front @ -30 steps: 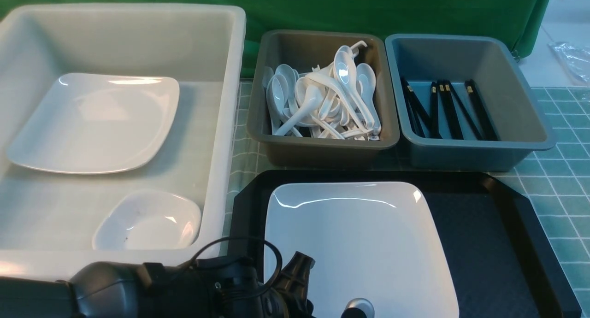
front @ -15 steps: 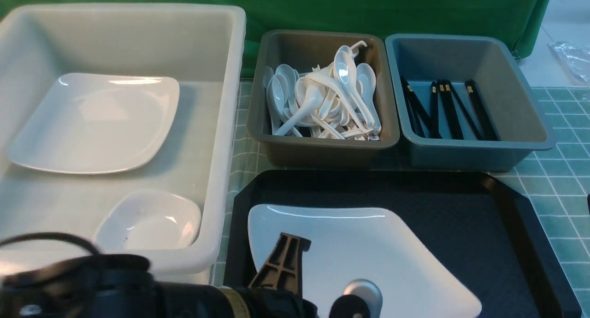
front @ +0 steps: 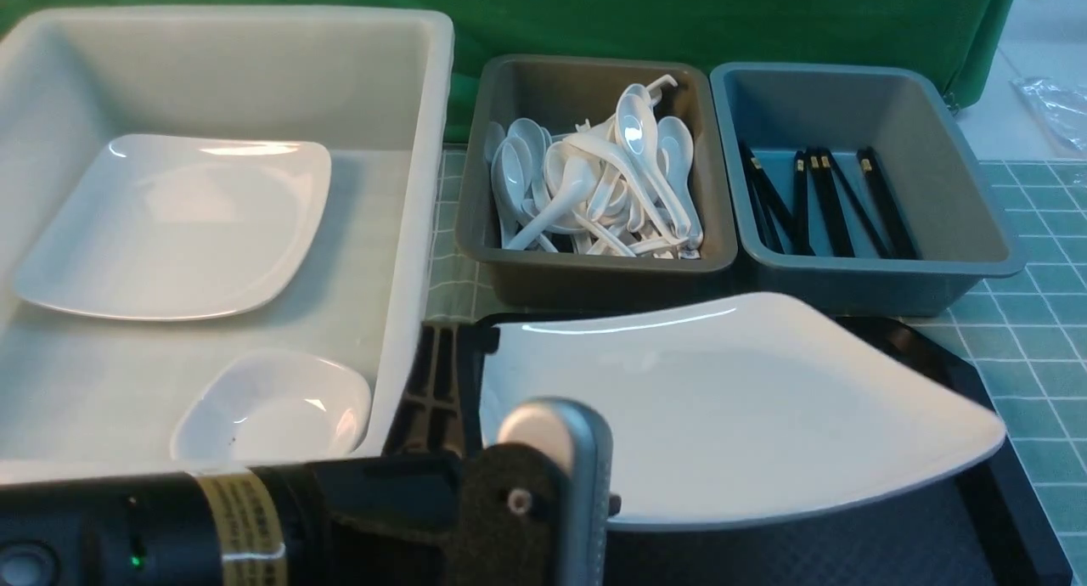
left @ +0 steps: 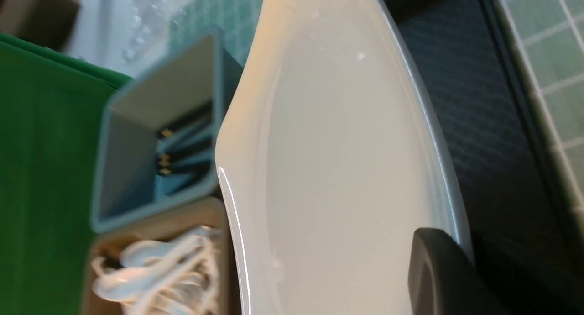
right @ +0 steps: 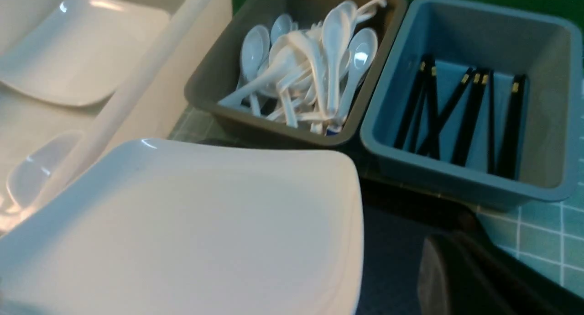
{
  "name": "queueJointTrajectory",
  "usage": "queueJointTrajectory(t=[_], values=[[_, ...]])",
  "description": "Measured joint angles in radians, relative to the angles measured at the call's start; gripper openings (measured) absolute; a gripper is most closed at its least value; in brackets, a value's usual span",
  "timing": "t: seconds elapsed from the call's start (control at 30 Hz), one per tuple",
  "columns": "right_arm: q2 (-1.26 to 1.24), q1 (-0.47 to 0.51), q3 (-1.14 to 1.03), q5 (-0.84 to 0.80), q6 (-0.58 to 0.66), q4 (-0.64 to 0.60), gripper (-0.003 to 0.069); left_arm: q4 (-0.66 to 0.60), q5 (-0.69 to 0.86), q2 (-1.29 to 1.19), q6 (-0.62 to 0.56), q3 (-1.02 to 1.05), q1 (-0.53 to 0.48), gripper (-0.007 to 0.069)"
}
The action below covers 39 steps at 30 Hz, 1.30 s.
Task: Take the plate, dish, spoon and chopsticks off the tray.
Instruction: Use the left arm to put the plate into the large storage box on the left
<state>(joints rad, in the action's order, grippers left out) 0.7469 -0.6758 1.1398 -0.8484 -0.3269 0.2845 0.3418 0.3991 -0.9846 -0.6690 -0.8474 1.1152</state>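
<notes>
My left gripper (front: 484, 399) pinches the large white square plate (front: 730, 399); the arm's yellow label (front: 242, 518) I cannot read. My right gripper (right: 456, 278) shows only in its wrist view, and it is shut.

White plate (front: 747, 399); black diamond-textured tray (front: 849, 552); green checked cloth (front: 1036, 331).

Checked table (front: 1044, 314) carries white tub (front: 425, 187), olive tub (front: 594, 284), blue tub (front: 875, 293), black tray (front: 849, 552).

A big white tub (front: 425, 187) fills the left side, with a spare plate (front: 170, 225) lying flat in its far half. To its right, at the far side, a brown-grey tub (front: 543, 85) holds a heap of white spoons (front: 594, 187). Just beside it, a blue-grey tub (front: 934, 144) holds black chopsticks (front: 815, 204). Green cloth (front: 679, 17) hangs behind, and a pale green checked cover (front: 1036, 297) lies underneath.
</notes>
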Motion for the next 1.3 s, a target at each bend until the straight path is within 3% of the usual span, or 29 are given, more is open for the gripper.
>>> queueJointTrajectory(t=[0.13, 0.33, 0.57, 0.7, 0.9, 1.13, 1.3], values=[[0.005, 0.000, 0.027, 0.001, -0.008, 0.014, 0.0020, 0.060, 0.049, 0.016, 0.017, -0.069, -0.042, 0.0034], [0.048, 0.000, 0.041, 0.004, -0.008, 0.017, 0.0020, 0.156, 0.141, 0.019, 0.048, -0.106, -0.202, 0.0034], [0.147, 0.000, 0.042, 0.025, 0.060, -0.010, 0.0020, 0.173, 0.186, -0.105, 0.039, -0.106, -0.711, 0.0034], [0.174, 0.000, 0.042, 0.047, 0.122, -0.063, 0.0020, 0.149, 0.114, -0.252, 0.032, -0.108, -0.905, 0.0034], [0.179, 0.000, 0.042, 0.048, 0.198, -0.118, 0.0020, 0.182, 0.071, -0.422, 0.050, -0.108, -0.960, 0.0034], [0.179, 0.000, 0.042, 0.030, 0.220, -0.125, 0.0020, 0.344, 0.024, -0.547, 0.252, -0.148, -0.960, 0.0031], [0.179, 0.000, 0.042, 0.029, 0.222, -0.126, 0.0020, 0.368, 0.003, -0.593, 0.291, -0.153, -0.960, 0.0029]])
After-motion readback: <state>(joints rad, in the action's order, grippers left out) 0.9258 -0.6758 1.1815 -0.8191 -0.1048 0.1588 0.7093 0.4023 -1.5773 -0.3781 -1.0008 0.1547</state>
